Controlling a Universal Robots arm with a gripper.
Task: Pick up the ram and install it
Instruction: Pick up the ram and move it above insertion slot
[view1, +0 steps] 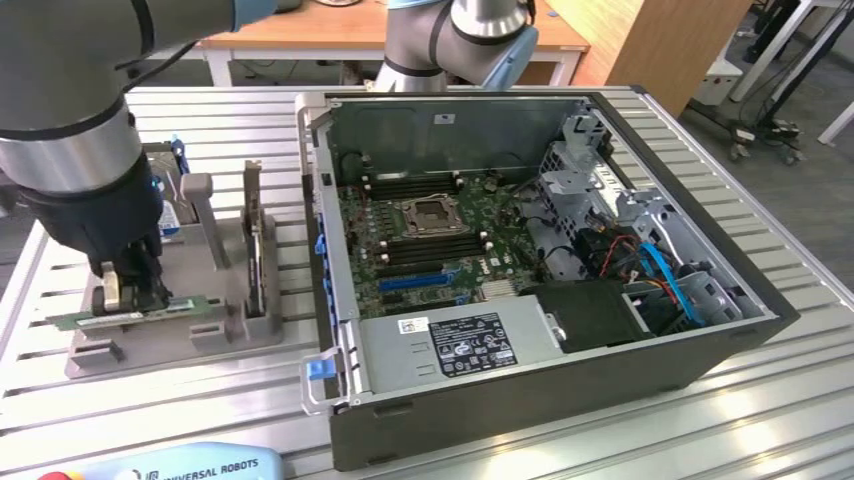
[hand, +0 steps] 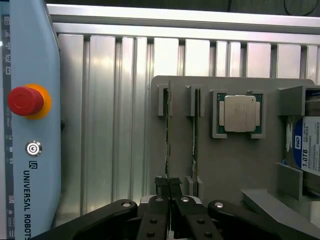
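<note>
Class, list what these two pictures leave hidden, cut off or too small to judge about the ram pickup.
1. Exterior view: the pincer, shut on the ram, covers the stick's middle.
2. Wrist view: the ram is edge-on, so its chips and label are unseen.
3. Wrist view: the hard drive is cut off by the frame edge.
4. Exterior view: the memory slots are too small to tell which are free.
</note>
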